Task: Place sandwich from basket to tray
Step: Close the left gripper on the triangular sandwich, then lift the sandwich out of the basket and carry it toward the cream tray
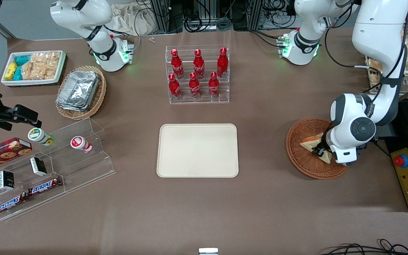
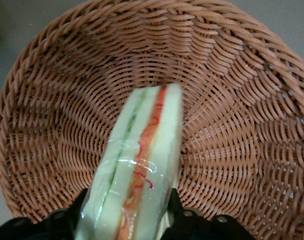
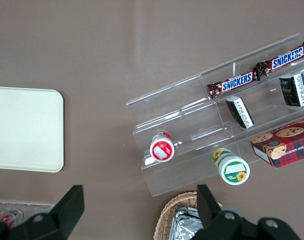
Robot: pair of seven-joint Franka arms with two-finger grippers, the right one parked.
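with my hand pinching the plastic-wrapped triangular white-bread sandwich inside the round reddish-brown wicker basket, i judge a straight lift clear of the rim best before crossing to the flat cream rectangular tray.

Bent steeply down at the working arm's end of the table, wrist pointing at the tabletop. Gripper low inside the basket, fingers clamped on the sandwich.

Gripper over basket (sandwich inside), beside tray.
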